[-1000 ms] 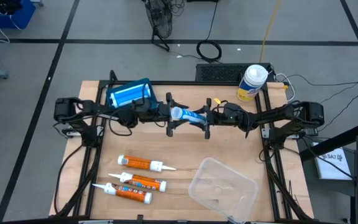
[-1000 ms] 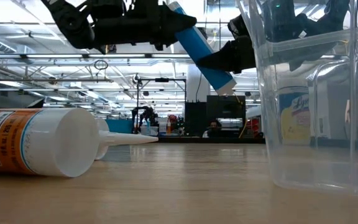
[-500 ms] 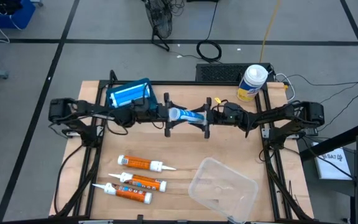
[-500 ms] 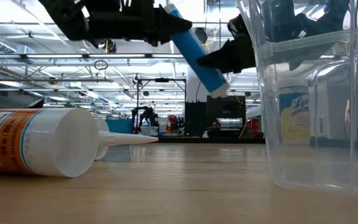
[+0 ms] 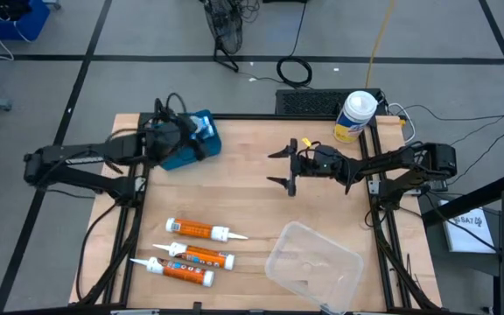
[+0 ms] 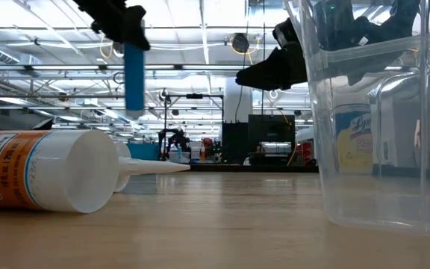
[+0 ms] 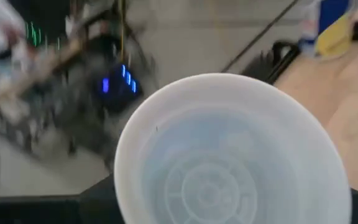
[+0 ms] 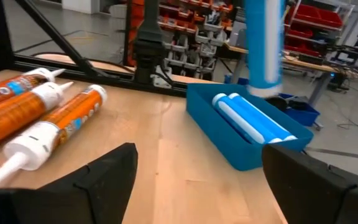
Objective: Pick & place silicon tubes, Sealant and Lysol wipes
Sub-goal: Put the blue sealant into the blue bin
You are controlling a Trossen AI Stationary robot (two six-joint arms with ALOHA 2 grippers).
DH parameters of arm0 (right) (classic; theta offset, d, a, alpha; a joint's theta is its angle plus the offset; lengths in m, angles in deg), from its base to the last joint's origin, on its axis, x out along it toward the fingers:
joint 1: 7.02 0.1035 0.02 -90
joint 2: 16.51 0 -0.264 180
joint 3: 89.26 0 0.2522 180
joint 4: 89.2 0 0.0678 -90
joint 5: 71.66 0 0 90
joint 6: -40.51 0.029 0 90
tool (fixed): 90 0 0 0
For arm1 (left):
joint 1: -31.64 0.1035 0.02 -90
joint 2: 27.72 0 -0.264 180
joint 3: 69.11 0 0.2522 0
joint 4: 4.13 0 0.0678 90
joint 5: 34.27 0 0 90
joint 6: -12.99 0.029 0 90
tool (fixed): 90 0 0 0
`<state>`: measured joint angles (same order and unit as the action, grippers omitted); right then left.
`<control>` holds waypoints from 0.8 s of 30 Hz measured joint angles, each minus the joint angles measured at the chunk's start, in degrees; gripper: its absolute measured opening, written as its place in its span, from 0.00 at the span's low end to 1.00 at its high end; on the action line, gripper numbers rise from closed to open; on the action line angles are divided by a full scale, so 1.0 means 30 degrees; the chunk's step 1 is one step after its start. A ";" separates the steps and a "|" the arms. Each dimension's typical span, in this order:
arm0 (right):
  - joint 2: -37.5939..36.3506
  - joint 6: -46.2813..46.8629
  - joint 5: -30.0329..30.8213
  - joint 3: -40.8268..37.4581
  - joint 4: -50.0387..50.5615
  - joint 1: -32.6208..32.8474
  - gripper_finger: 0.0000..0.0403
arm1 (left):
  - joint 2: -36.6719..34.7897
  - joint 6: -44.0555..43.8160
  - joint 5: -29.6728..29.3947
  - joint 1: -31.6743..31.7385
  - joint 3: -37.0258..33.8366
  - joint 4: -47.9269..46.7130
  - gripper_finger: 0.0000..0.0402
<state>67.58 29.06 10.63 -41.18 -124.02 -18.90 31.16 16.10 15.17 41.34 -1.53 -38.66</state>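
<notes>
1. Left claw (image 5: 195, 133) is closed on a blue tube (image 6: 134, 78), hanging upright, white end down, right above the blue bin (image 5: 185, 147) at the far-left part of the desk (image 5: 252, 206).
2. Blue bin already has two blue tubes (image 8: 253, 121) lying side by side in it – seen in the right wrist view.
3. Right claw (image 5: 283, 168) is wide open, nothing in it, in the air over mid-desk, well apart from the bin, facing it.
4. Three orange sealant tubes (image 5: 195, 254) lie flat on the desk, near side of the bin, nozzles pointing various ways.
5. Clear plastic container (image 5: 313, 264) sits to the right of the orange tubes, on the near side of the desk.
6. Lysol wipes (image 5: 354, 117) – upright at the far-right corner of the desk, well apart from the bin, untouched.
</notes>
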 joint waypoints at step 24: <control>0.0007 -0.0058 0.0050 -0.0022 0.0444 -0.0007 0.74 | 0.5122 -0.7615 0.2989 0.3622 0.2417 -1.3785 0.53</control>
<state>67.61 28.89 10.78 -41.24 -122.69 -18.93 46.52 -6.74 24.14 52.21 5.73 -80.01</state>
